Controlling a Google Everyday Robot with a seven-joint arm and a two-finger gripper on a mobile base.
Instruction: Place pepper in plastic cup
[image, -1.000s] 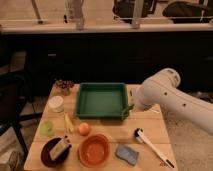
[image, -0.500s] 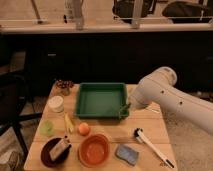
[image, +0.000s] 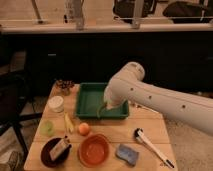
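Note:
My gripper is at the end of the white arm, high over the middle of the green tray. A slim, curved, dark green pepper shows just below and left of the gripper's tip, in the air above the tray. The gripper holds it. The small pale green plastic cup stands near the table's left edge, well to the left of the gripper and apart from it.
On the wooden table are a white round tub, a slim yellow vegetable, an orange fruit, an orange bowl, a dark bowl with a packet, a blue sponge and a white brush.
The arm has swung left, from the tray's right edge to over its middle. The things on the table have not moved.

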